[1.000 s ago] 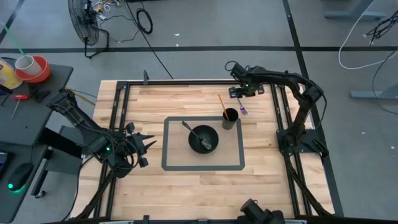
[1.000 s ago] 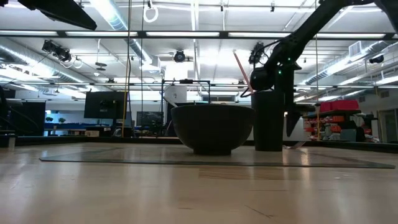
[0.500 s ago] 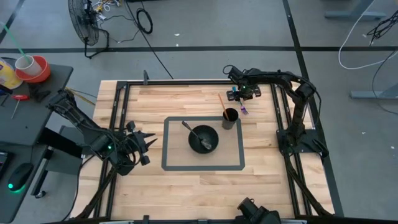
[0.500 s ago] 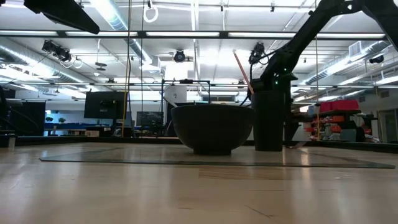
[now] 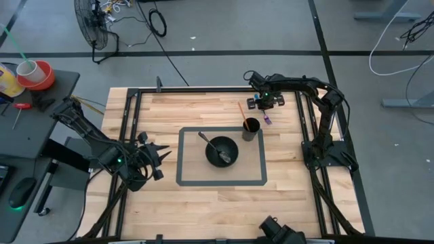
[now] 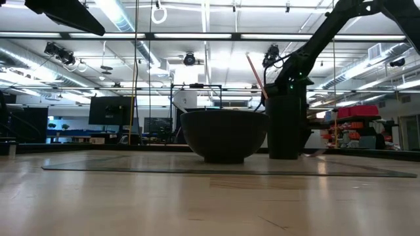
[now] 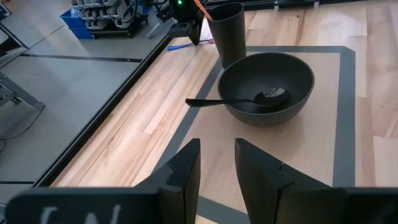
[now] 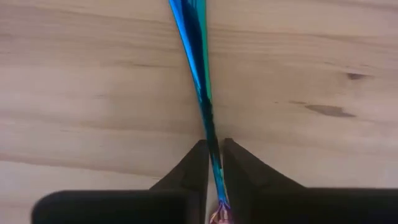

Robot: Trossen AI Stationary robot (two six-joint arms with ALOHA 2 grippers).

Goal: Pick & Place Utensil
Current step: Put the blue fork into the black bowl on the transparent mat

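R gripper (image 5: 265,108) low over the table's far side, just behind the black cup (image 5: 251,129). High view shows only a blue-purple utensil (image 5: 266,119) lying on the wood below it; R wrist view shows the fingers (image 8: 198,163) closing on that utensil's blue handle (image 8: 196,56). Orange stick (image 5: 241,112) stands in the cup. Spoon (image 7: 236,101) rests in the black bowl (image 5: 222,150) on the mat (image 5: 186,157). L gripper (image 5: 157,161) waits near the mat's L edge, jaws released w/ nothing between, per L wrist view.
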